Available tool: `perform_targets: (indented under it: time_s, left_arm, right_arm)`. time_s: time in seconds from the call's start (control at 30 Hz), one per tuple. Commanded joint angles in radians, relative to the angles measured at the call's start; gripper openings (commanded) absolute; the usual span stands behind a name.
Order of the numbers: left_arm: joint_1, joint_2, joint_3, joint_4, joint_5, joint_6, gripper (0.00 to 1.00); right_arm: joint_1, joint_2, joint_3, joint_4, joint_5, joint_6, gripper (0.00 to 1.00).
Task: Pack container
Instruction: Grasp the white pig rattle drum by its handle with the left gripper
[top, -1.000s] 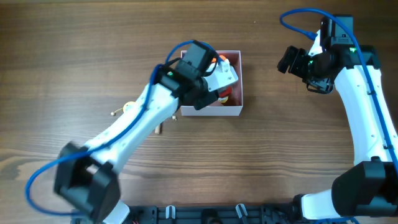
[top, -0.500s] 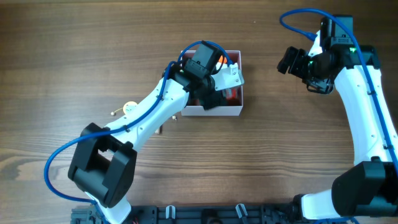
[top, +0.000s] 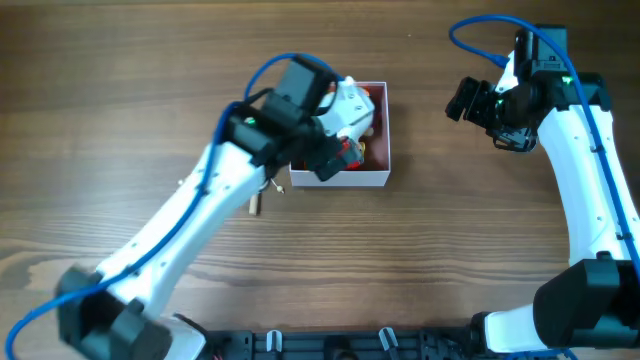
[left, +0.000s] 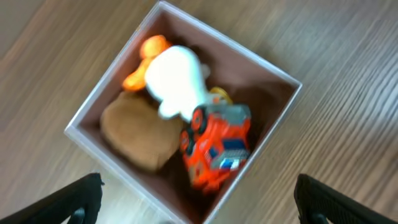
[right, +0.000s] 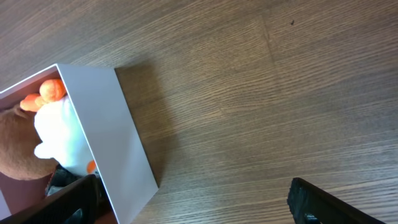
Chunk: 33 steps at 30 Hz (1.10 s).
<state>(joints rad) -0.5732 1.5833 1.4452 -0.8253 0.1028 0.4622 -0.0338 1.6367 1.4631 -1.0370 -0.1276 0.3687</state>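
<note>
The container (top: 340, 180) is a square white-walled box with a dusty-pink inside, in the middle of the table. The left wrist view shows it (left: 273, 134) holding a brown plush (left: 140, 130), a white plush with orange parts (left: 177, 81) and a red toy truck (left: 214, 146). My left gripper (top: 345, 125) hangs above the box, open and holding nothing, its fingertips (left: 81, 199) spread past the box's near corner. My right gripper (top: 470, 98) hovers open to the right of the box, apart from it. In its view I see the white wall (right: 112, 130) and the white plush (right: 59, 134).
A small loose object (top: 254, 205) lies on the wood just left of the container, partly under my left arm. Bare wooden table (top: 450, 250) lies all around. My right arm stands along the right edge.
My left gripper's jaws have spread wide above the container, and the left arm has shifted a little over it. The right arm has not moved.
</note>
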Motion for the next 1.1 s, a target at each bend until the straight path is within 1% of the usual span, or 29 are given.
perform_targets:
  time_s: [0.0,0.1,0.17,0.3,0.33,0.37,0.43,0.47,0.53,0.67,0.73,0.77,0.8,0.87,0.93,1.07]
  left_arm:
    - [0.077,-0.092,0.022,-0.080,-0.007,-0.140,1.00]
    - [0.137,-0.101,0.022,-0.182,-0.007,-0.173,1.00]
    - [0.194,-0.092,0.012,-0.255,-0.007,-0.224,1.00]
    - [0.344,-0.051,-0.056,-0.312,-0.005,-0.464,1.00]
    - [0.377,-0.039,-0.080,-0.308,0.008,-0.509,1.00]
    - [0.418,-0.019,-0.116,-0.298,0.065,-0.542,1.00]
    - [0.458,0.010,-0.166,-0.269,0.159,-0.550,0.81]
    - [0.470,0.026,-0.192,-0.249,0.192,-0.549,0.77]
    - [0.478,0.058,-0.249,-0.199,0.216,-0.551,0.70]
    - [0.458,0.127,-0.332,-0.108,0.222,-0.620,0.69]
    - [0.441,0.159,-0.349,-0.085,0.222,-0.632,0.65]
    - [0.431,0.172,-0.353,-0.077,0.219,-0.632,0.62]
    - [0.417,0.192,-0.355,-0.068,0.198,-0.633,0.56]
    - [0.402,0.215,-0.355,-0.068,0.172,-0.660,0.52]
    - [0.389,0.232,-0.355,-0.068,0.173,-0.666,0.44]
    - [0.350,0.261,-0.374,-0.053,0.153,-0.684,0.42]
  right_arm:
    - [0.000,0.010,-0.002,0.002,-0.008,-0.003,0.97]
    - [0.000,0.010,-0.002,0.005,-0.009,-0.002,0.97]
    - [0.000,0.010,-0.002,0.004,-0.008,-0.002,0.98]
    - [0.000,0.010,-0.002,0.004,-0.009,-0.002,0.99]
    - [0.000,0.010,-0.002,0.004,-0.009,-0.002,0.99]
    - [0.000,0.010,-0.002,0.004,-0.008,-0.002,0.99]
    - [0.000,0.010,-0.002,0.003,-0.009,-0.002,0.99]
    - [0.000,0.010,-0.002,0.004,-0.008,-0.002,0.99]
    - [0.000,0.010,-0.002,0.003,-0.009,-0.002,0.99]
    - [0.000,0.010,-0.002,0.000,-0.008,-0.002,0.99]
    - [0.000,0.010,-0.002,0.000,-0.009,-0.002,0.99]
    - [0.000,0.010,-0.002,-0.001,-0.009,-0.002,0.99]
    - [0.000,0.010,-0.002,-0.001,-0.009,-0.002,0.99]
    - [0.000,0.010,-0.002,-0.001,-0.009,-0.002,0.99]
    - [0.000,0.010,-0.002,-0.001,-0.009,-0.002,0.99]
    - [0.000,0.010,-0.002,0.000,-0.008,-0.002,0.99]
